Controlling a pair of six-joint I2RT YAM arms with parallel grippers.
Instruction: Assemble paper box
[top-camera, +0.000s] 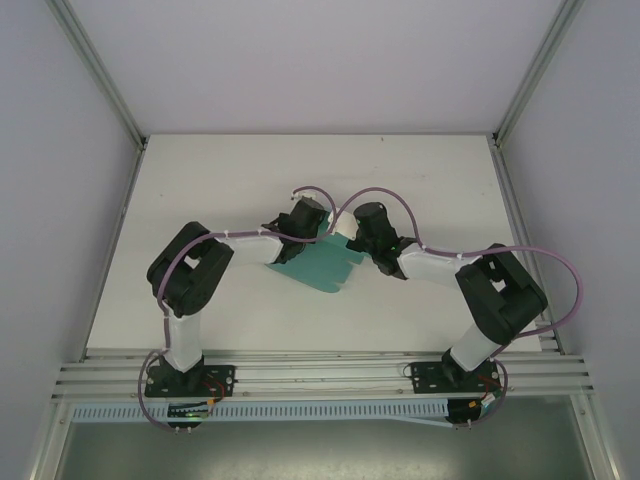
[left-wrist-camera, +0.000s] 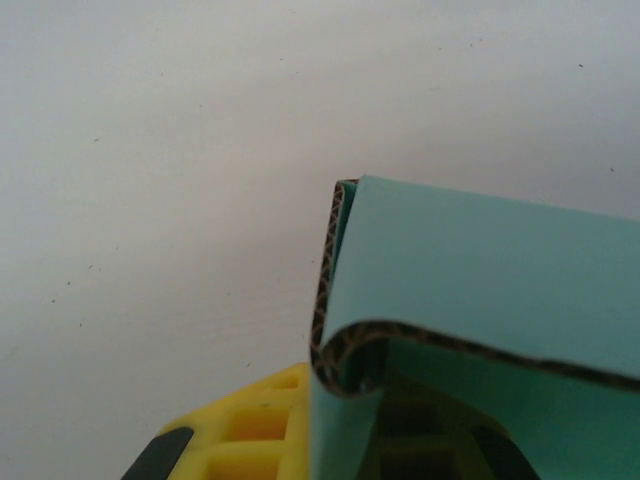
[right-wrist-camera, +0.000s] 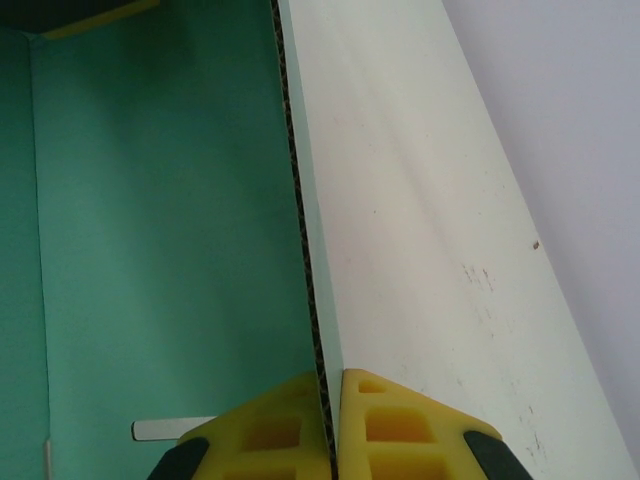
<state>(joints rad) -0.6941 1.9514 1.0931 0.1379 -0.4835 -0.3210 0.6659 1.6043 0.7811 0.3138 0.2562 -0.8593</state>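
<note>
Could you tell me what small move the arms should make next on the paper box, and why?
Probably the left end effector should swing its pinched flap further over, while the right end effector holds its wall steady. Both are shut on the paper box, and the left flap looks curled, not creased.
</note>
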